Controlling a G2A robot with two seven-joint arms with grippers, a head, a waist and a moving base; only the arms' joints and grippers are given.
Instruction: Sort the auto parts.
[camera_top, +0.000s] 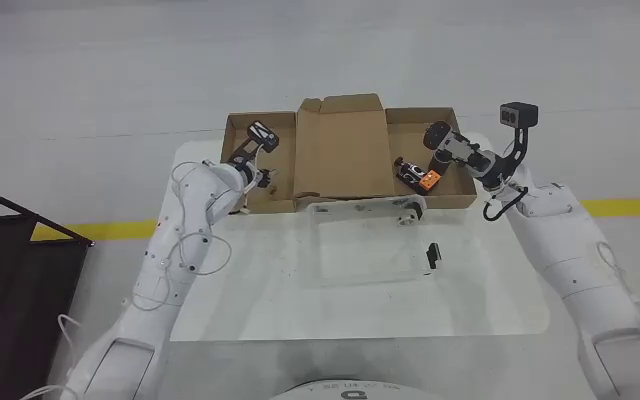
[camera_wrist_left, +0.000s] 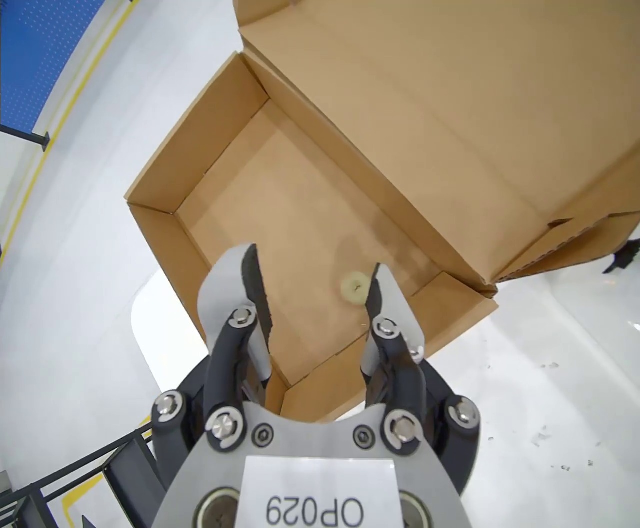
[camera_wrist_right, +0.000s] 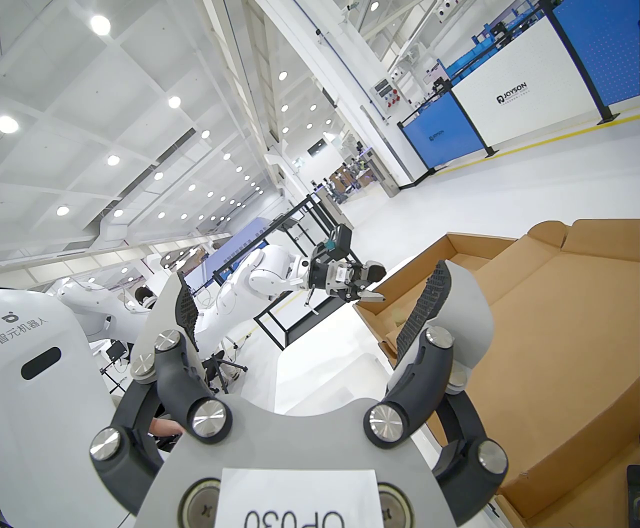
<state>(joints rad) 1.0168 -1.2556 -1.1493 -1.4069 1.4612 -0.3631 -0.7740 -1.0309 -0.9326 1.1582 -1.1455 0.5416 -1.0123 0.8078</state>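
White counter (camera_top: 480, 290): we log cardboard box (camera_top: 452, 201), flap (camera_top: 340, 150) covering its middle; left compartment, one pale ring (camera_wrist_left: 356, 286); right, orange-black part (camera_top: 420, 177); left jaws, right jaws apart.

The box (camera_top: 340, 150) is brown, the ring (camera_wrist_left: 354, 287) pale yellow, the part (camera_top: 425, 179) orange and black.

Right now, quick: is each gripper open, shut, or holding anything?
Left gripper: open, empty, above the cardboard box.
Right gripper: open, empty.
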